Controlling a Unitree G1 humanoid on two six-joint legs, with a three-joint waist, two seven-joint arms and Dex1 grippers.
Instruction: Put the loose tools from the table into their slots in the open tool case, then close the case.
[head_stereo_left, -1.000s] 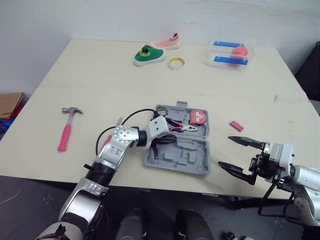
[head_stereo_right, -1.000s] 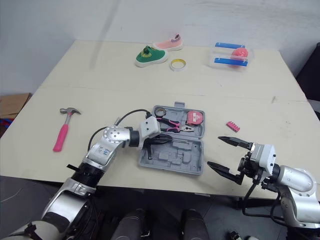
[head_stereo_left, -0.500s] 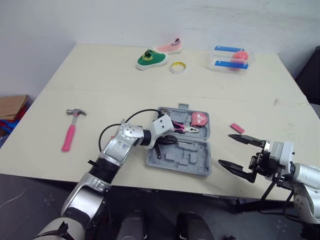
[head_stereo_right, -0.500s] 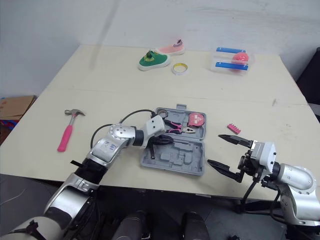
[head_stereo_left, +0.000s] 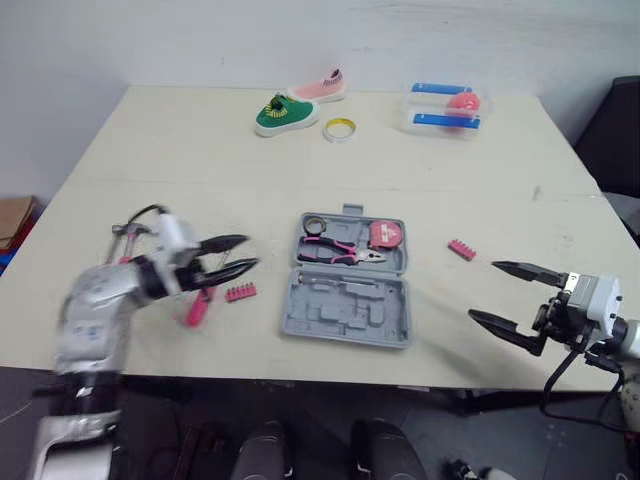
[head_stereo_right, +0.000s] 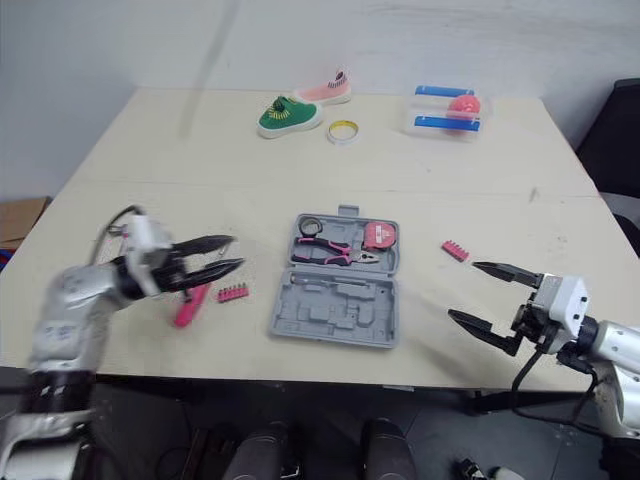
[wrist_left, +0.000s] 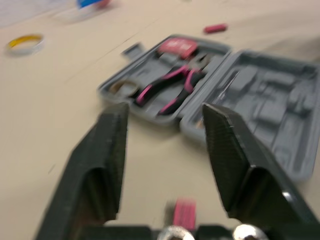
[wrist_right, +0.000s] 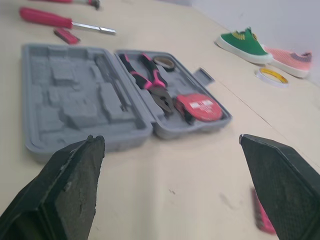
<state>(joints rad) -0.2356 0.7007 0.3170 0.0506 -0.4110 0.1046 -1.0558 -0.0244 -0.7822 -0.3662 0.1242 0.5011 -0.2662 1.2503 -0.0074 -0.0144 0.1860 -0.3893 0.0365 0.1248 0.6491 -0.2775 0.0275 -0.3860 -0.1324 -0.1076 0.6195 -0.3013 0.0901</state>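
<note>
Left gripper (head_stereo_left: 248, 252) withdrawn from tool case (head_stereo_left: 345, 300), now part-open, empty, near pink-handled screwdriver (head_stereo_left: 197, 308) left of case; right gripper (head_stereo_left: 484, 290) wide open, empty; screwdriver likely light, rigid, smooth: grasp mid-handle.

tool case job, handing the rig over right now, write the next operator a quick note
Left gripper: open, empty, above the table left of the tool case.
Right gripper: open, empty, right of the case.
Seated in the case: pliers, tape measure.
Loose, left of the case: screwdriver, hammer, pink bit strip. Loose on its right: second bit strip.
Left to do: slot those four, then close the open case.
</note>
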